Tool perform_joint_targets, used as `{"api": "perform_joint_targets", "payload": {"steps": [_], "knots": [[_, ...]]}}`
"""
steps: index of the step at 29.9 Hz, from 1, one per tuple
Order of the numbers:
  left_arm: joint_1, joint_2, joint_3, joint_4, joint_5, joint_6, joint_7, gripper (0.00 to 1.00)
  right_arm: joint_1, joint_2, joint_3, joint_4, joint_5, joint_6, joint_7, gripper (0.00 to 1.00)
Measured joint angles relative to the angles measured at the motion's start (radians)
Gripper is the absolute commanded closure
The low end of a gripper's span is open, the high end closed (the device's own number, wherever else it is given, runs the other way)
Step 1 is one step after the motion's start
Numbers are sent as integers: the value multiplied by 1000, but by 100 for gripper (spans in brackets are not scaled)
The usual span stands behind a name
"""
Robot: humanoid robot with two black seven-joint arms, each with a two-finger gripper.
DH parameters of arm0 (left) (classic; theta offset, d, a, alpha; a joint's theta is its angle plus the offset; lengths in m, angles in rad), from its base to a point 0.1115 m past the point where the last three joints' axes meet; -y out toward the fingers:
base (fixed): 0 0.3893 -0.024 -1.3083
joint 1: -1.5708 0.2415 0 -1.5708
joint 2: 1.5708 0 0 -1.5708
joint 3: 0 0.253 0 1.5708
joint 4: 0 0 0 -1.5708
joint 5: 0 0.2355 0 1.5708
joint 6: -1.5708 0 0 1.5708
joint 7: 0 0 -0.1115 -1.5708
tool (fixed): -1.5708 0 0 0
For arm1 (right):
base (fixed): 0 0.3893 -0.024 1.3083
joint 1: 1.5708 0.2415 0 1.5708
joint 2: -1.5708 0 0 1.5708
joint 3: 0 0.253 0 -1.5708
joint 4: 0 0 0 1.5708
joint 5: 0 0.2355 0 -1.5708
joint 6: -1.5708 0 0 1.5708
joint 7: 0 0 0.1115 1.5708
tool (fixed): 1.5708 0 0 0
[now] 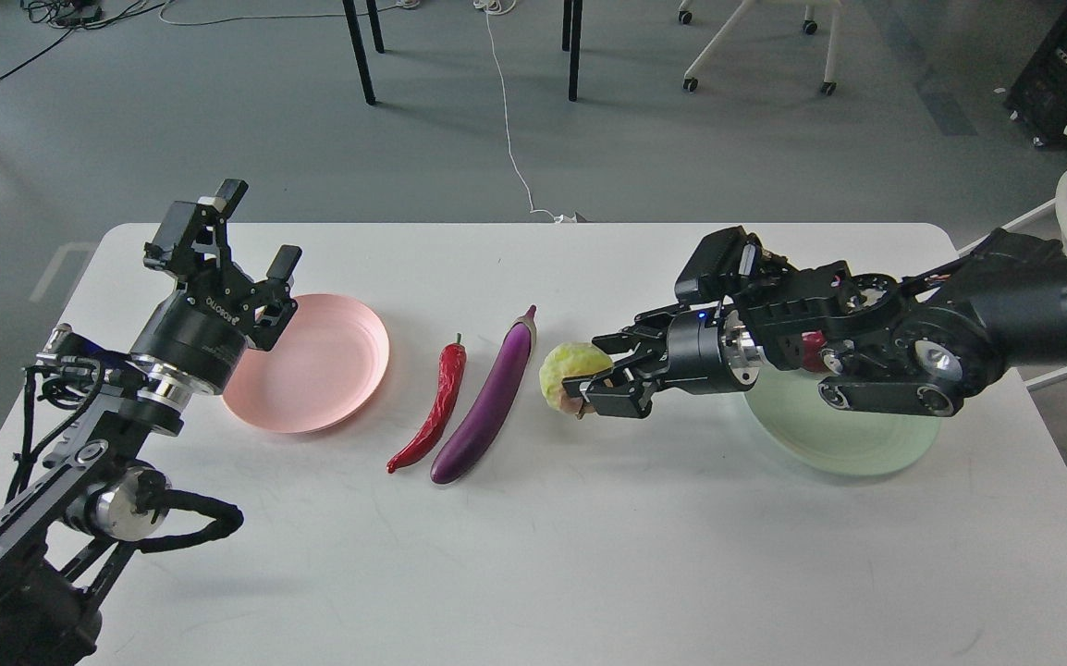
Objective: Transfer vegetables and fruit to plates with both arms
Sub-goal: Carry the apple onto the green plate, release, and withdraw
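My right gripper (592, 379) is shut on the bumpy yellow-green fruit (567, 372) and holds it above the table, just right of the purple eggplant (487, 402). The red chili pepper (435, 409) lies left of the eggplant. The pale green plate (843, 439) sits under my right arm; a bit of the dark red pomegranate (813, 350) shows there behind the arm. The pale pink plate (316, 363) is empty at the left. My left gripper (256, 231) is open, raised over the pink plate's far left rim.
The white table (533, 555) ends close behind the plates. Beyond it are the grey floor, black table legs (360, 51), a white cable (508, 120) and chair bases. My right arm covers most of the green plate's far side.
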Motion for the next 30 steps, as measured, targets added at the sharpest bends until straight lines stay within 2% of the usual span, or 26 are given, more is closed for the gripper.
{"api": "perform_joint_targets", "payload": {"steps": [10, 16, 17, 18, 19, 20, 21, 30], "knots": [[-1, -6, 12, 0, 41, 1, 1, 1, -52, -325, -46, 0, -215, 2, 0, 62], [-1, -19, 13, 0, 64, 2, 2, 0, -130, -406, -37, -5, -246, -1, 0, 60], [-1, -19, 13, 0, 64, 2, 2, 1, -145, -411, -32, -6, -247, -2, 0, 57], [-2, -19, 13, 0, 64, 2, 2, 1, -156, -414, -26, -9, -247, -2, 0, 49], [-3, -19, 13, 0, 64, 2, 2, 1, -169, -415, -17, -13, -247, -3, 0, 35], [-5, -17, 13, 0, 64, 2, 2, 1, -180, -416, -8, -18, -247, -3, 0, 14], [-6, -14, 12, 0, 64, 2, 2, 1, -188, -416, 0, -23, -247, -3, 0, 6], [-6, -2, 9, -3, 64, 2, 2, 1, -218, -438, 93, -30, -234, -3, 0, 4]]}}
